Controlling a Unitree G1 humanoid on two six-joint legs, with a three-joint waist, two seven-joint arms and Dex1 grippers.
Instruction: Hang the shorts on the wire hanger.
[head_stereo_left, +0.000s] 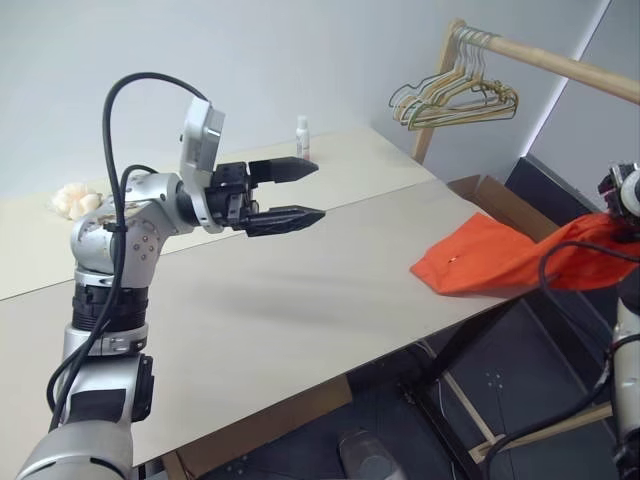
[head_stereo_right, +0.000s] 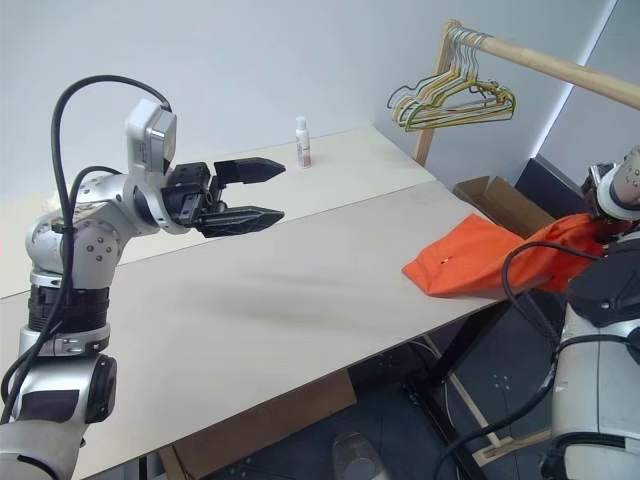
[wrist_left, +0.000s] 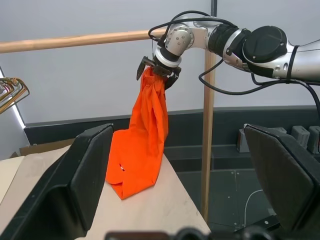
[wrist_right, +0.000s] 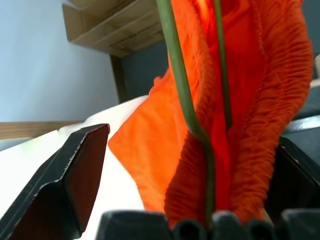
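The bright orange shorts (head_stereo_left: 480, 262) trail from the table's right edge up to my right gripper (wrist_left: 156, 79), which hangs off the table's right side. In the right wrist view its fingers (wrist_right: 75, 175) stand wide apart. The gathered waistband (wrist_right: 260, 115) and the thin olive wire hanger (wrist_right: 181, 85) lie between them, the fabric resting against one finger. My left gripper (head_stereo_left: 318, 189) is open and empty, level above the middle of the table (head_stereo_left: 280, 300), pointing toward the shorts.
A bunch of mixed-colour wire hangers (head_stereo_left: 455, 95) hangs on a wooden rail (head_stereo_left: 560, 65) at the back right. A white bottle (head_stereo_left: 302, 138) stands at the table's far edge. An open cardboard box (head_stereo_left: 500, 200) sits behind the shorts, a pale bundle (head_stereo_left: 75, 198) at the far left.
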